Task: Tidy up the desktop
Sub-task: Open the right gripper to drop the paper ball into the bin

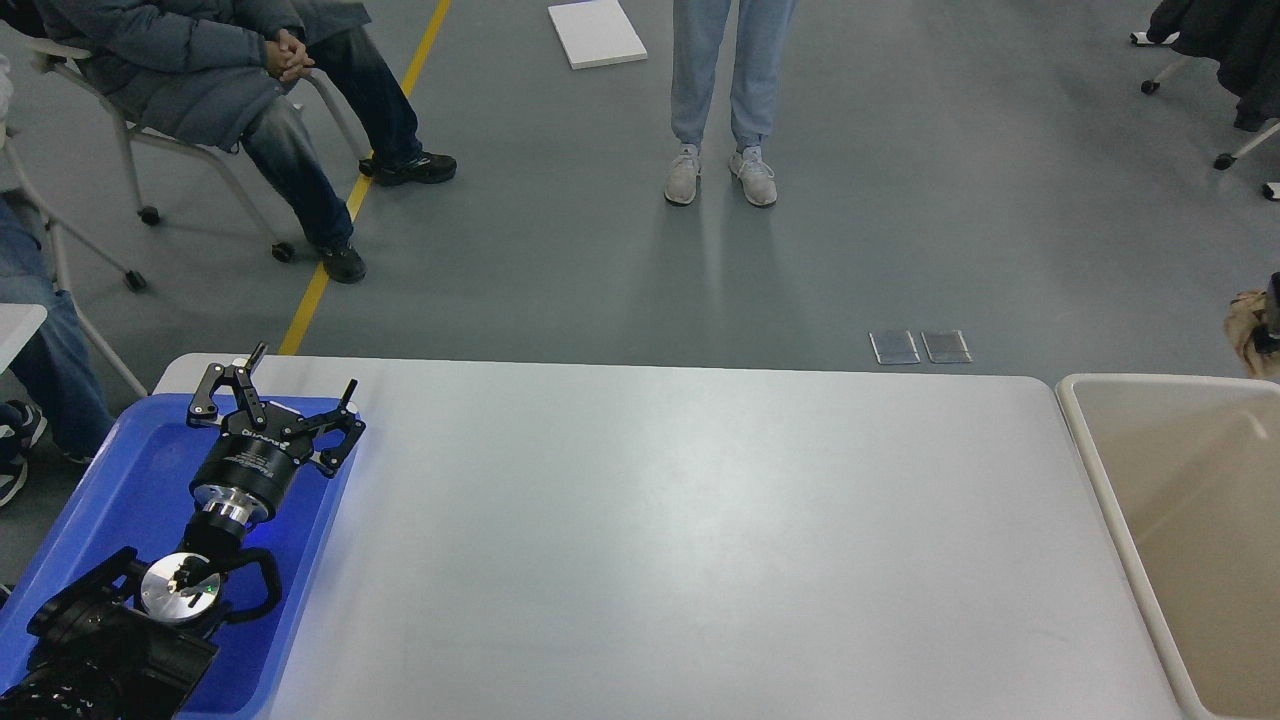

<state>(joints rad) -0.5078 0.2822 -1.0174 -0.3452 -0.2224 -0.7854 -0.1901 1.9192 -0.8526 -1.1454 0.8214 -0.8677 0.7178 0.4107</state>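
The desktop (pixel 680 520) is a wide light grey-white tabletop with nothing lying on it. My left gripper (pixel 303 372) is open and empty, resting over the blue tray (pixel 110 490) at the table's left end. Only a dark sliver of my right gripper (pixel 1270 325) shows at the right edge of the head view. It is shut on a crumpled brown paper wad (pixel 1248 325), held in the air just beyond the far rim of the beige bin (pixel 1085 440). The rest of the right arm is out of view.
The bin stands against the table's right end. A person stands beyond the table (pixel 720 180). Another sits on a wheeled chair at far left (pixel 230 90). Two small clear plates (pixel 920 347) and a white board (pixel 595 33) lie on the floor.
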